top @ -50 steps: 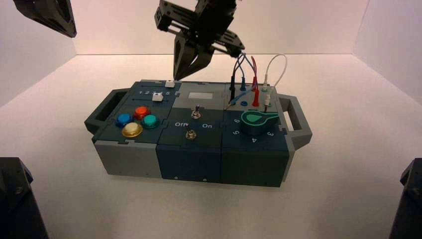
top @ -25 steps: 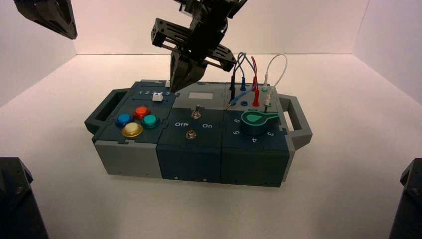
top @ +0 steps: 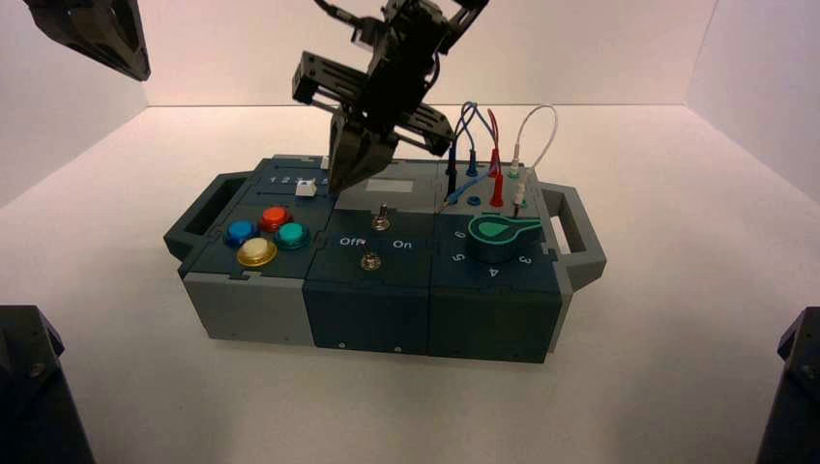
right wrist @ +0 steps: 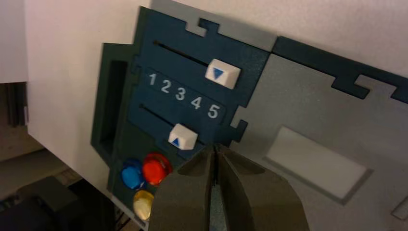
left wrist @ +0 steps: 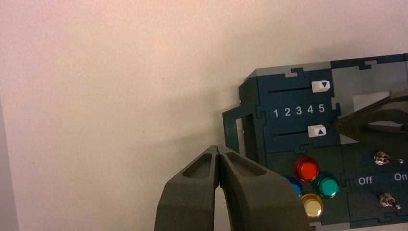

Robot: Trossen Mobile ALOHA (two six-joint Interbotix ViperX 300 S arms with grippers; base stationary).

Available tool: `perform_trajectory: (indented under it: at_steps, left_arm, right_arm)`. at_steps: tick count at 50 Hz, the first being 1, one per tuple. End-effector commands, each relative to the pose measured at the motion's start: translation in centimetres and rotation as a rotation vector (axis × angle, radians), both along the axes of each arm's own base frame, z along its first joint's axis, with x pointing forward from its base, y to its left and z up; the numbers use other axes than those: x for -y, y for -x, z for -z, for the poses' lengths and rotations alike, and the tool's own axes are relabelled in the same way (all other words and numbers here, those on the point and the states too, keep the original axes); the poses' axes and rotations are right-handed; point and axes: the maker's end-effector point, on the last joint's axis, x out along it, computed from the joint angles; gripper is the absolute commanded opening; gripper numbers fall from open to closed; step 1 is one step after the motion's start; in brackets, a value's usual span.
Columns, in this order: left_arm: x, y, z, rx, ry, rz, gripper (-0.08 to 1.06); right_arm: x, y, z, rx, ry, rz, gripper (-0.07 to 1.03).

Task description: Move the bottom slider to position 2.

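On the pale bench (top: 677, 290), the bottom slider's (right wrist: 183, 136) blue arrow pointed towards the numerals (right wrist: 183, 96), its slot running alongside them; my closed right tool (right wrist: 215, 149) hovered just beside, my closed left tool (left wrist: 217, 148) idle beyond the box's (top: 367, 309) left end.

White numerals 1 2 3 4 5 (right wrist: 181, 94) run in a row on the teal slider panel (right wrist: 159, 103); "Off" (left wrist: 365, 181) and "On" (left wrist: 400, 176) mark the dark switch panel (top: 334, 261); 3, 4, 5 and 6 ring the green-topped knob (top: 495, 237).

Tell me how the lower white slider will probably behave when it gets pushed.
The lower slider will likely glide along its thin straight slot rather than roll or tip. Its blocky shape looks stiff, so it probably won't bend. Its flat sides should give the right gripper something to push on.
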Motion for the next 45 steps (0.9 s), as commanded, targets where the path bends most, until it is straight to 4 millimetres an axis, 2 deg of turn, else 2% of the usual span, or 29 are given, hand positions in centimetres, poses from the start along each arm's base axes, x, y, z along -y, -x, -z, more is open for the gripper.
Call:
perform_trajectory:
  at_steps: [1, 17, 31, 45]
  left_arm:
    - [-0.1, -0.4, -0.5, 0.018, 0.005, -0.008, -0.03]
    - [0.0, -0.4, -0.4, 0.008, 0.006, -0.01, -0.03]
    - [-0.1, -0.4, 0.0, -0.01, 0.003, -0.01, -0.03]
    - [-0.1, -0.3, 0.0, -0.016, 0.002, -0.01, -0.03]
  right_arm:
    - [-1.1, -0.7, -1.6, 0.028, -0.038, 0.005, -0.02]
    - [-2.1, -0.8, -2.2, 0.031, -0.06, 0.004, -0.02]
    - [-3.8, -0.2, -2.0, 0.019, -0.067, -0.029, -0.02]
    - [-4.5, -0.2, -1.9, 0.019, -0.073, -0.035, -0.02]
